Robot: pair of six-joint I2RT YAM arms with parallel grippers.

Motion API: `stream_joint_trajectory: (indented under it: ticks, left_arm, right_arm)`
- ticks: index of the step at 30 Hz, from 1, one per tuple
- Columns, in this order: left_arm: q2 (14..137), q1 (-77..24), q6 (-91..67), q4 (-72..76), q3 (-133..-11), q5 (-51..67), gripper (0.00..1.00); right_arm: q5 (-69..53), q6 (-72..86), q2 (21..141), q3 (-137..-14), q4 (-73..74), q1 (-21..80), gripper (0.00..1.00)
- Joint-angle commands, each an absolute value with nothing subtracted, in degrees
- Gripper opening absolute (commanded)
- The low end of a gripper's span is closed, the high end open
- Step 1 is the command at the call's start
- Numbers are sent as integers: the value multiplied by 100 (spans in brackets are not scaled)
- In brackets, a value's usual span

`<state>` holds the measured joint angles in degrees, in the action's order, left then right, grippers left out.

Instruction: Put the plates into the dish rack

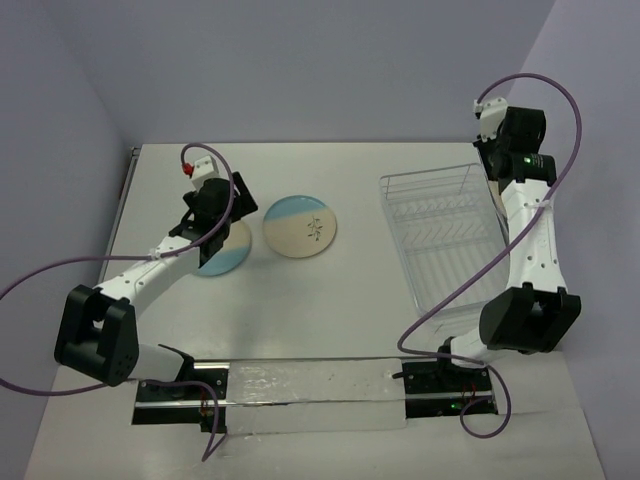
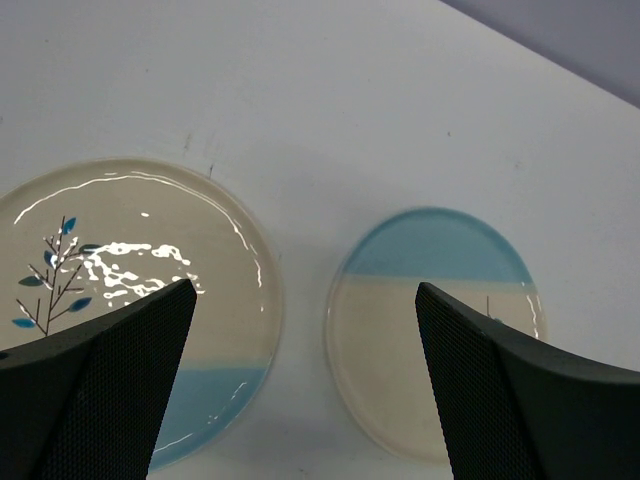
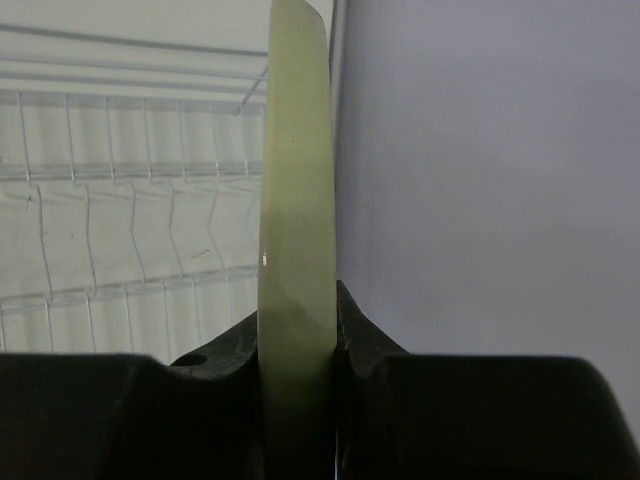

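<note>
**Green plate held on edge at the rack: keep it upright going in**

The rack (image 1: 445, 235) lies ahead of my right gripper (image 3: 298, 335) and off to one side. Its tines (image 3: 120, 200) run in rows past the fingertips, and I can see no plate in it. My right fingers (image 3: 365, 345) are clenched on the green plate (image 3: 295, 200), which stands on edge between them with its rim pointing away from the wrist.

To seat it well, I judge I should:
- shift across toward the tines and line the rim up with one gap;
- keep the plate upright while lowering it;
- let go only once the rack bears it.

A tilt would likely send it skidding over the tines or falling flat. The clear rack is hard to read, so slow is wise.

The table (image 1: 330, 320) carries the other two plates. My left gripper (image 2: 305, 290) hangs above them, released, with its jaws wide. The left plate (image 2: 130, 260) lies flat under one finger and the right plate (image 2: 430, 330) under the other. They sit just beside each other without touching, and neither is gripped.
</note>
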<state>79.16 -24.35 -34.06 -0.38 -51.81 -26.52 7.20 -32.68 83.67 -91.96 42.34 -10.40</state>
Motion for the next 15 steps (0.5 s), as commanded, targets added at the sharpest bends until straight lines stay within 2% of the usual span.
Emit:
stream_joint_trajectory:
  ticks: [1, 9, 15]
  left_arm:
    - [7881, -2382, -3392, -173, -5447, -2658, 99]
    - [7791, -2382, -3464, -162, -5355, -2686, 99]
    - [7802, -2382, -3512, -304, -5353, -2789, 99]
  right_arm:
    - [548, -3291, 8609, -9179, 3570, -1139, 0]
    - [-147, -3000, 8790, -9177, 3586, -1345, 0]
    - [-45, -2866, 9072, -9222, 3589, -1354, 0]
